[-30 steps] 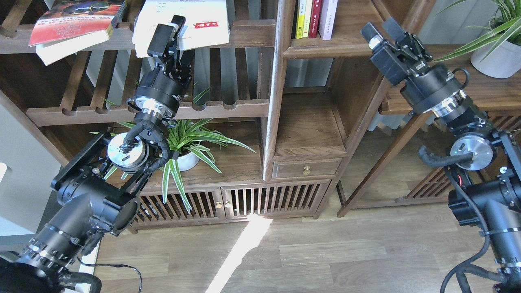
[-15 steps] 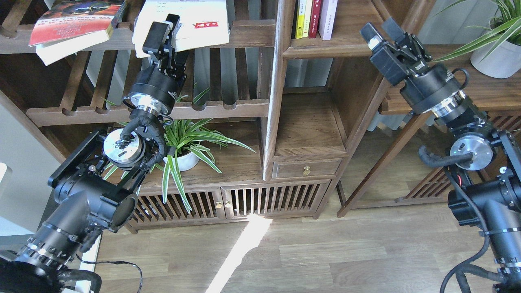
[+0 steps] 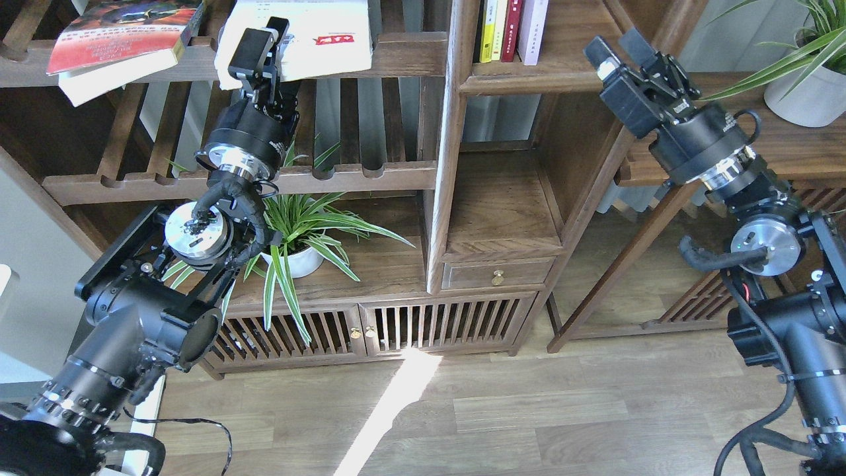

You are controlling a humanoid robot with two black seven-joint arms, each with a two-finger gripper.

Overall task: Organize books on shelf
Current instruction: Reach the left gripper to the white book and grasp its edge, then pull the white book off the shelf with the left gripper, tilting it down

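Though broad, white book at upper left looks light and floppy (overhanging edge best); left fingers apart, right fingers apart.

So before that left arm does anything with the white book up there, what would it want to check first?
1. Left gripper at the large white book: ok, it overlaps the front edge.
2. Book between its fingers: cannot tell.
3. Book's footing: not ok, it overhangs the slatted rack.
4. Red-covered book out of the way: ok, apart to the left.
5. Right gripper clear: ok, open and empty, off to the right.
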